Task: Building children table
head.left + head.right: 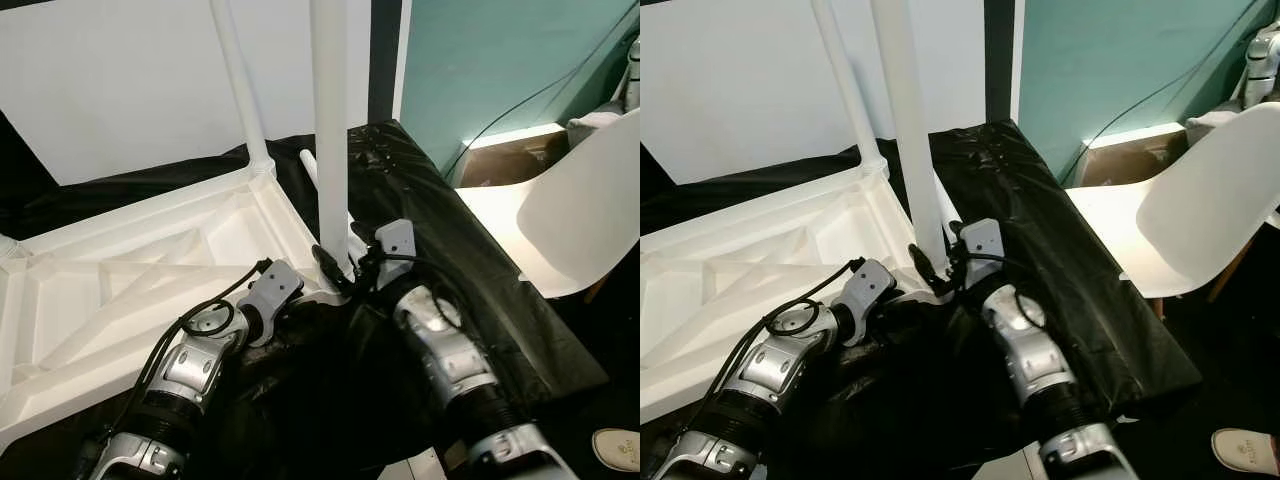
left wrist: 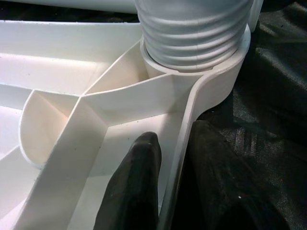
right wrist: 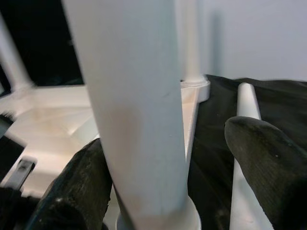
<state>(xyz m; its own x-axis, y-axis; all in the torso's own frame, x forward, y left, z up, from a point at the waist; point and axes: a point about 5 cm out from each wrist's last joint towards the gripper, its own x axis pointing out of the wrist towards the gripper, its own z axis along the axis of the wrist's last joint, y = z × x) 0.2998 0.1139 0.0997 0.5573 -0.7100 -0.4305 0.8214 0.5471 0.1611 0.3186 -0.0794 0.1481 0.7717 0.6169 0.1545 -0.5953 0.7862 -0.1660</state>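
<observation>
A white leg (image 1: 330,130) is being screwed into the upturned tabletop's (image 1: 130,270) corner socket. The right claw (image 1: 340,268) is spread around it; the left claw (image 2: 177,187) is pinching the rim. More turning seems needed.

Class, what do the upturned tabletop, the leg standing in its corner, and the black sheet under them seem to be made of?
Tabletop: probably moulded white plastic, matte, judging by its thin ribs. Leg: likely the same smooth plastic, with a moulded screw thread at its base. Sheet: thin black plastic film, glossy and wrinkled.
</observation>
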